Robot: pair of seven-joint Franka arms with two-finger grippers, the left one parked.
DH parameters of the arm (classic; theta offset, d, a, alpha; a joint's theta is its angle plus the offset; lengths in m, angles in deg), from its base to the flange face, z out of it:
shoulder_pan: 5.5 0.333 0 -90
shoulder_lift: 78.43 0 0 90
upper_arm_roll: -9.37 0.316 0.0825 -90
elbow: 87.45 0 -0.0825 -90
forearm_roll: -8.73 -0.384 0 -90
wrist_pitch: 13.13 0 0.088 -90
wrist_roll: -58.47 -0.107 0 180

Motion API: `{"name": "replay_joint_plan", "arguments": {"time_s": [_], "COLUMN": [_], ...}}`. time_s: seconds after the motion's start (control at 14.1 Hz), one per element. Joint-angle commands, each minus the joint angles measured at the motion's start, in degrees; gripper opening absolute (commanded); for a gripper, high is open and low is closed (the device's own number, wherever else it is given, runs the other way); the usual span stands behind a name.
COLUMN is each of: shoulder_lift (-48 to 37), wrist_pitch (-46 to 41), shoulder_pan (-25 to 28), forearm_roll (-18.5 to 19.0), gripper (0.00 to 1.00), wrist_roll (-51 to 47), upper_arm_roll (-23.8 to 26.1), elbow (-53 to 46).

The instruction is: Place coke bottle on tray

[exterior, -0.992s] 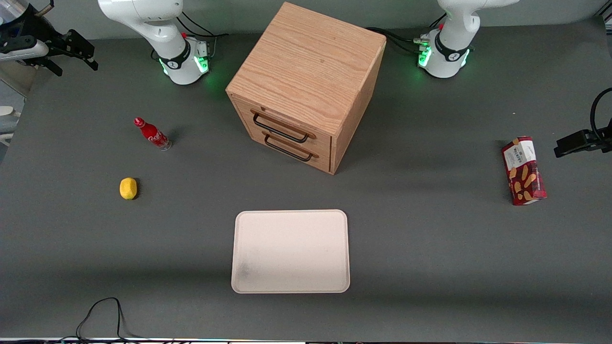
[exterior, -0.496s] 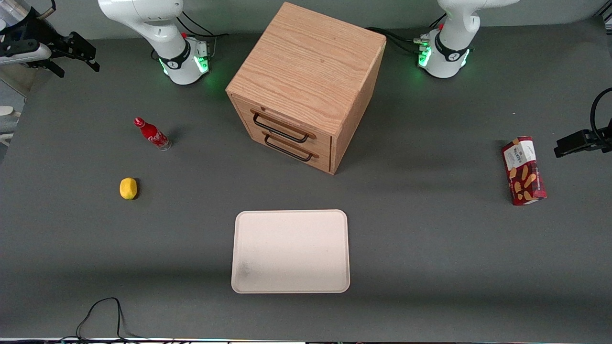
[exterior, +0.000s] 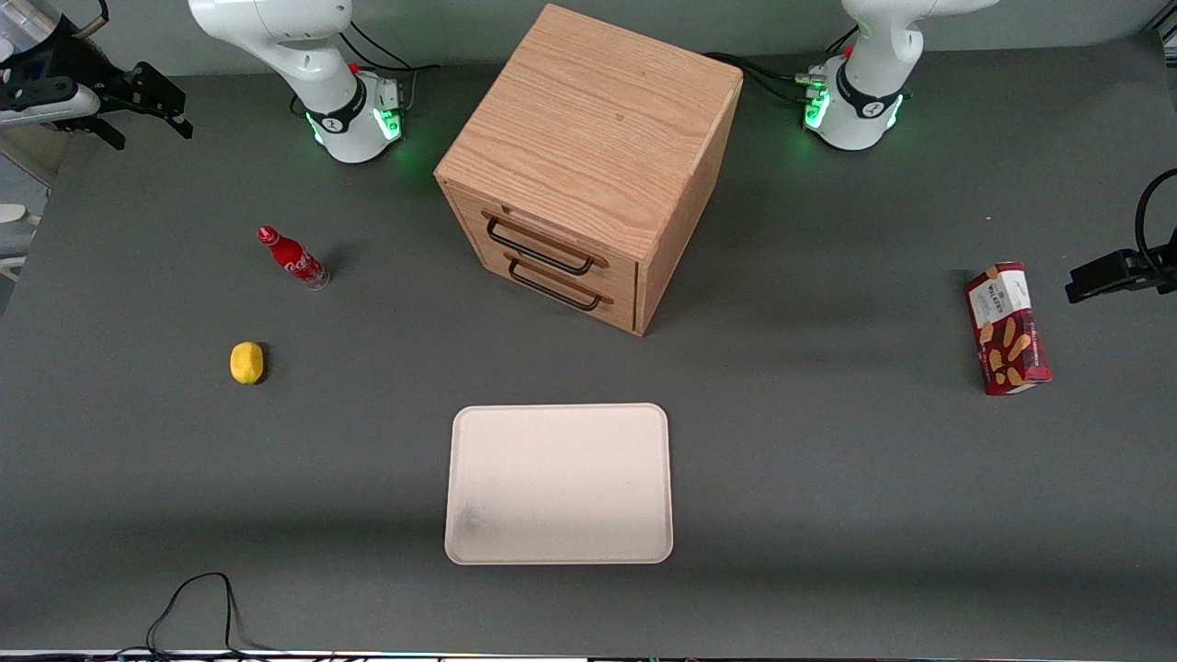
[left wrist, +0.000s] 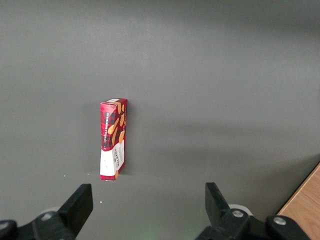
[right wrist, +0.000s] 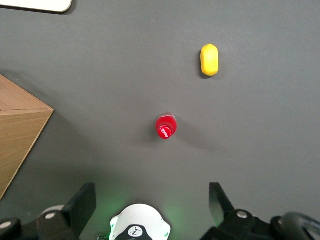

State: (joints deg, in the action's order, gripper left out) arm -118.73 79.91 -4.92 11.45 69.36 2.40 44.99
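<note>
The gripper (exterior: 138, 101) hangs high over the working arm's end of the table, its two fingers spread wide with nothing between them; the wrist view shows the same, both fingers (right wrist: 82, 202) standing well apart on either side of bare table. The coke bottle (exterior: 292, 258) stands upright on the table, nearer the front camera than the gripper and well below it; its long axis is vertical, so from the wrist camera only the red cap (right wrist: 165, 127) shows, end on, and it sits roughly midway between the line of the two fingers but out ahead of them. The coming move, as I judge it, turns on that: the gripper must travel forward and come down so the open fingers straddle the bottle's body from the sides. A lemon (exterior: 246, 362) lies nearer the camera than the bottle, apart from it. The tray (exterior: 478, 432) lies empty toward the middle, nearest the camera; the cabinet (exterior: 588, 138) stands above it in view; a snack box (exterior: 1007, 328) lies toward the parked arm's end. Against the frame half a second ago the gripper has shifted only slightly; bottle, lemon and tray are unmoved.
</note>
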Motion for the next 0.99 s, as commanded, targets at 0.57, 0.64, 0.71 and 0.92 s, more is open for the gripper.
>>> {"name": "replay_joint_plan", "arguments": {"time_s": [0.57, 0.64, 0.71, 0.92], "shoulder_lift": [1.62, 1.8, 1.72, 1.89], "wrist_pitch": [1.35, 2.84, 4.33, 10.92], "shoulder_pan": [0.55, 0.55, 0.55, 0.55], "forearm_roll": [0.89, 0.89, 0.89, 0.89], "gripper": [1.0, 1.0, 1.0, 1.0], "wrist_roll": [-1.14, -1.05, -1.14, -1.22], "upper_arm_roll": [-0.33, -0.33, -0.42, -0.42], "elbow": [0.54, 1.85, 3.25, 8.96]}}
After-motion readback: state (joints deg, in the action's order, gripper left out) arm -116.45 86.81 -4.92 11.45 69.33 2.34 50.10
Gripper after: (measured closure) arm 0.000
